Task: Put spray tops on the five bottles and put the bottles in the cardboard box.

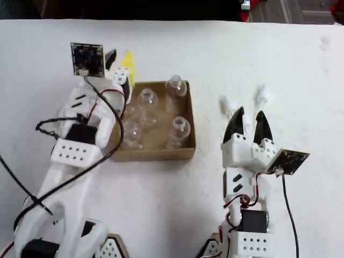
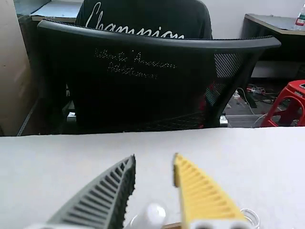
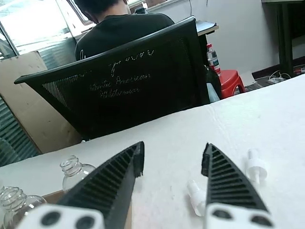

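Observation:
The cardboard box point(image 1: 185, 145) lies mid-table with several clear, uncapped bottles point(image 1: 148, 99) standing in it. My left gripper point(image 1: 119, 58) hovers past the box's far left corner. In the left wrist view its grey and yellow fingers point(image 2: 155, 160) stand apart, and a white spray top point(image 2: 150, 214) sits low between them; contact is unclear. My right gripper point(image 1: 248, 119) is open on the table right of the box, holding nothing. Two white spray tops point(image 1: 226, 105) point(image 1: 262, 94) lie just beyond its black fingertips. The right wrist view shows them point(image 3: 195, 198) point(image 3: 255, 167), and bottles point(image 3: 74, 169) to one side.
The left arm's body and cables point(image 1: 80, 134) overhang the box's left side, hiding part of it. A black mesh chair point(image 2: 157, 71) with a person behind it stands past the table's far edge. White tabletop point(image 1: 301, 70) stretches to the right.

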You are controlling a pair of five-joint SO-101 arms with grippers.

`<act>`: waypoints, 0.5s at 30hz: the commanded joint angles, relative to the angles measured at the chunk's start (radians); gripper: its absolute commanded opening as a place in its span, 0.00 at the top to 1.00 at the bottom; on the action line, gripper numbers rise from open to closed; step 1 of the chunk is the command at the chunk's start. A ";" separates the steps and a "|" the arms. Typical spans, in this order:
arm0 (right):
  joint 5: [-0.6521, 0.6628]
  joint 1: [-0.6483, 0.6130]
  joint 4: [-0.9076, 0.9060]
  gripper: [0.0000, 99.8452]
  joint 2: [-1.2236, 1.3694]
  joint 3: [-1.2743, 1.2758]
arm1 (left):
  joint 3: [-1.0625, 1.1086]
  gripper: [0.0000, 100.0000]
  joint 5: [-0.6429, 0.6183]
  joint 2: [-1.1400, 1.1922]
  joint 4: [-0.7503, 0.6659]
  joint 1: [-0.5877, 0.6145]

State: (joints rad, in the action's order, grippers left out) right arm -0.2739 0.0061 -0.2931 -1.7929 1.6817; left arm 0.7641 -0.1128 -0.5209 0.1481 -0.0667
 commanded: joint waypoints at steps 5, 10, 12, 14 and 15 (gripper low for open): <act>0.080 -0.008 -0.005 0.82 -0.002 0.009 | 0.006 0.78 0.086 -0.041 0.132 0.007; 0.080 -0.008 -0.005 0.82 -0.001 0.009 | -0.009 0.79 0.101 0.090 0.057 0.010; 0.080 -0.008 -0.005 0.82 -0.001 0.009 | -0.011 0.79 0.101 0.133 0.012 0.010; 0.080 -0.008 -0.005 0.82 -0.001 0.009 | -0.011 0.79 0.101 0.163 0.000 0.007; 0.080 -0.008 -0.005 0.82 -0.001 0.009 | -0.011 0.79 0.101 0.170 -0.005 0.005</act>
State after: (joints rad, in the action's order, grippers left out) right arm -0.2094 0.0061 -0.2931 -1.7929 1.6817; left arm 0.7810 -0.0238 -0.3798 0.1941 -0.0667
